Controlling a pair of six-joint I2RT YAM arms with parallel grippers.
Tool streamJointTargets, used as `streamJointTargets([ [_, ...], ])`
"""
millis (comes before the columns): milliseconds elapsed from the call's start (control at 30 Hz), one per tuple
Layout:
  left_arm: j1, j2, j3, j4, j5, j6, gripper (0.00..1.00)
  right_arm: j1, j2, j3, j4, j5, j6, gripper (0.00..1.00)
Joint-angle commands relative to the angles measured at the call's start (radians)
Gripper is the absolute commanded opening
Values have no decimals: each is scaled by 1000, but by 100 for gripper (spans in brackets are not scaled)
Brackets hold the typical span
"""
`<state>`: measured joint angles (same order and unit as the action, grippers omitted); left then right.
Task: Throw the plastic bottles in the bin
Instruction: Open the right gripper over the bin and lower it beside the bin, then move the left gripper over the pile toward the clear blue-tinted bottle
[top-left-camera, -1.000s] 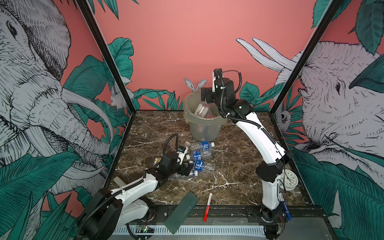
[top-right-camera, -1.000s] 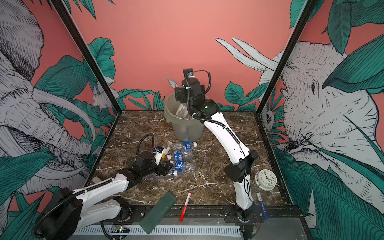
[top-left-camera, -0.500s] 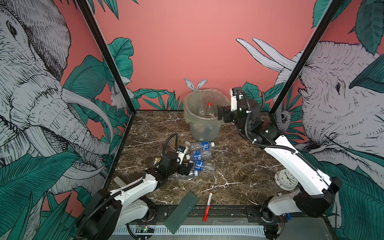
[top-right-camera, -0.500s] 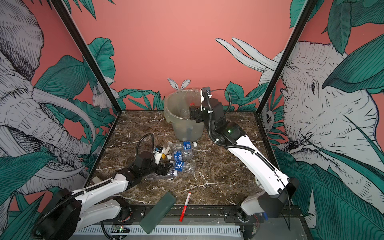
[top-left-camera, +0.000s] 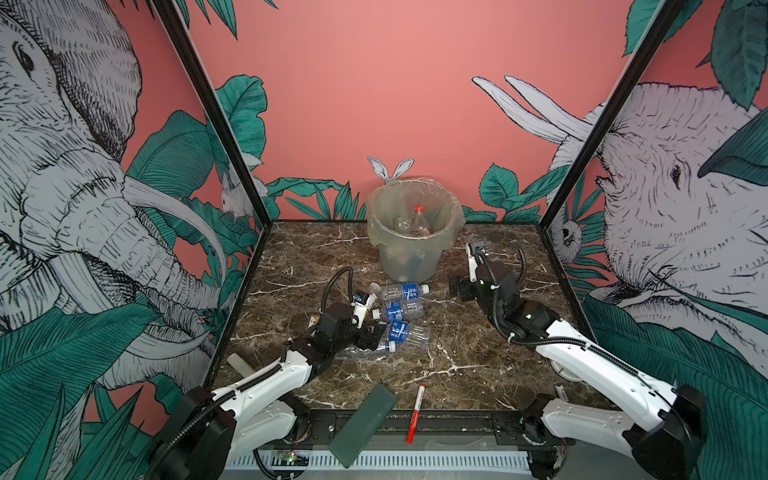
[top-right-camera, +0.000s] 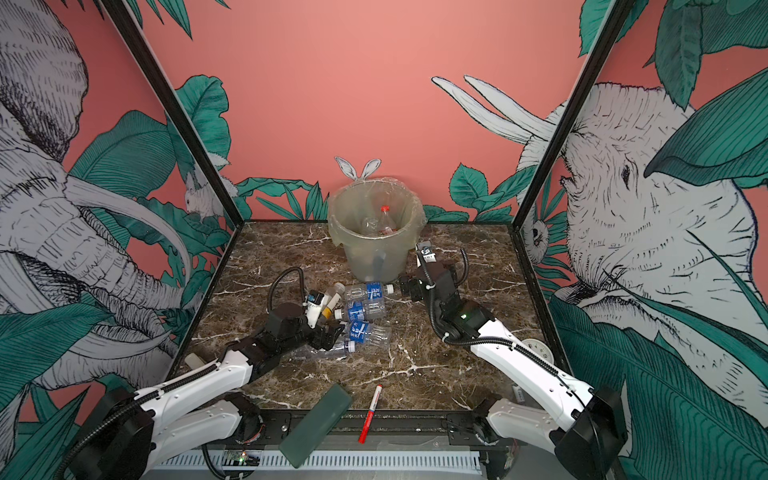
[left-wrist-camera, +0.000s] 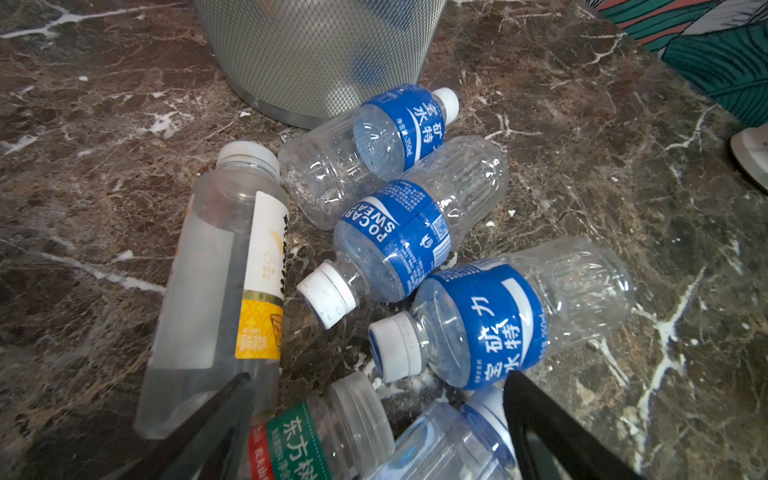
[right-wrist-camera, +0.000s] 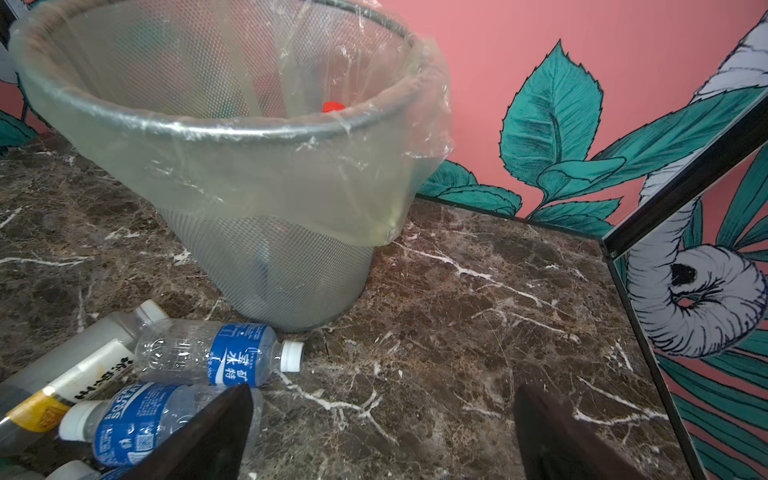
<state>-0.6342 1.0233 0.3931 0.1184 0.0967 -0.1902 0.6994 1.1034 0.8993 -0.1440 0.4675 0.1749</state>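
On my left, my left gripper (top-left-camera: 372, 335) is spread wide and grips nothing. It sits low over a heap of small clear plastic bottles (top-left-camera: 402, 308) with blue, green-red and yellow-white labels, lying on the brown marble tabletop (top-left-camera: 457, 365). Two bottles lie between its fingers (left-wrist-camera: 216, 415); I cannot tell whether they touch. Just behind the heap stands the round pale grey-green mesh bin (top-left-camera: 415, 253), lined with a clear bag, a red-capped bottle (top-left-camera: 419, 218) inside. Right of the bin's base, my right gripper (top-left-camera: 455, 289) is wide open and empty.
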Motion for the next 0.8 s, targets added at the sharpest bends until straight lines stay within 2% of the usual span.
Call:
streamJointTargets([
  [0, -4, -50, 50, -74, -18, -14, 95, -18, -36, -77, 159, 6, -11, 99],
  [233, -4, -78, 140, -221, -62, -11, 95, -32, -23, -239, 356, -47, -19, 99],
  [400, -1, -104, 179, -322, -122, -26, 95, -32, -13, -322, 434, -66, 25, 99],
  [600, 2, -164, 185, -407, -147, -59, 95, -34, -20, -328, 420, -96, 44, 99],
  [767, 1, -202, 171, -484, -96, -65, 95, -35, 25, -301, 386, -96, 58, 99],
])
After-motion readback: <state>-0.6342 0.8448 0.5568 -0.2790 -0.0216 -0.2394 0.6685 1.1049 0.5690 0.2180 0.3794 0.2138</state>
